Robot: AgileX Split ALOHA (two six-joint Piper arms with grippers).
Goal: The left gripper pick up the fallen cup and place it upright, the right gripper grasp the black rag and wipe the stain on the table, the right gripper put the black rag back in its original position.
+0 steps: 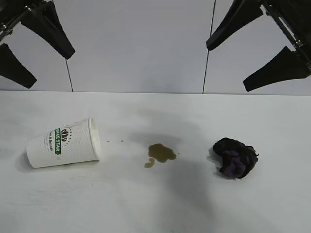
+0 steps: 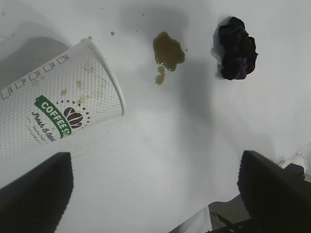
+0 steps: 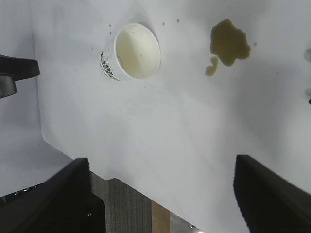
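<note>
My left gripper [image 1: 26, 60] hangs high at the far left, fingers spread wide, holding nothing; my right gripper [image 1: 250, 60] hangs high at the far right, also wide and empty. Below me the cup [image 1: 64, 143] lies on its side at the left of the table [image 1: 155, 204], mouth toward the stain [image 1: 160, 153] — a brown puddle in the middle. The black rag [image 1: 234, 157] sits bunched at the right, apart from the stain. Small droplets [image 1: 114, 141] dot the table between cup and puddle.
</note>
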